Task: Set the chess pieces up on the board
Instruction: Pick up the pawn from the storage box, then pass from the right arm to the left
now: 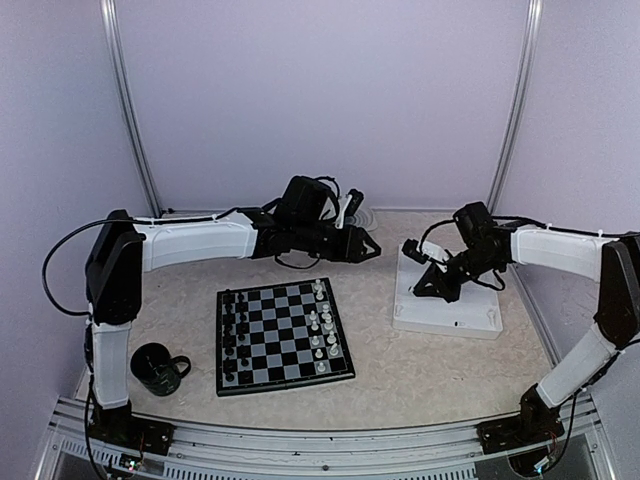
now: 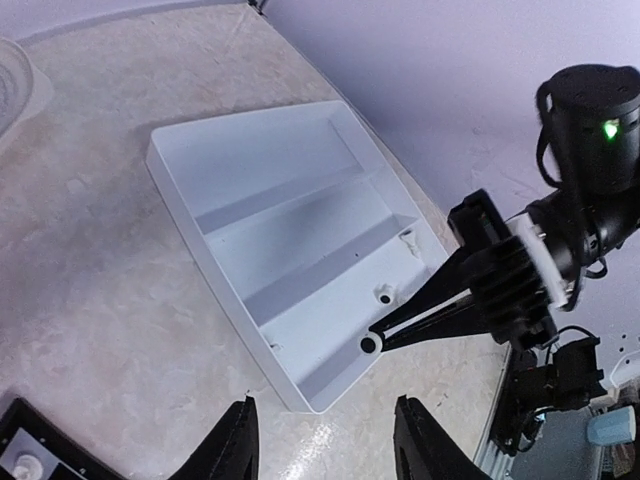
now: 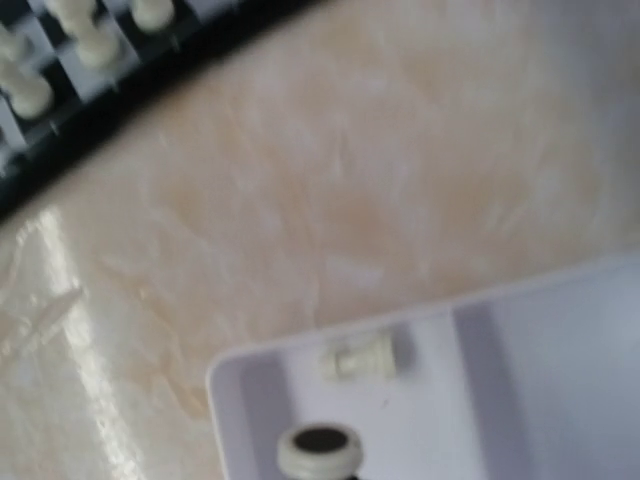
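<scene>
The board [image 1: 283,335] lies mid-table, with black chess pieces [image 1: 236,330] in its left columns and white ones [image 1: 322,330] in its right. My right gripper [image 2: 378,340] hovers over the near corner of the white tray [image 2: 290,230] and is shut on a small white chess piece [image 2: 369,344], whose round base [image 3: 320,452] faces the right wrist camera. Another white piece [image 3: 360,357] lies on its side in the tray just beyond it. My left gripper [image 2: 325,440] hovers open and empty over the table beside the tray's corner, behind the board.
A black mug [image 1: 158,368] stands left of the board near the left arm's base. A corner of the board [image 2: 25,450] shows at the lower left of the left wrist view. Purple walls enclose the table on the back and sides.
</scene>
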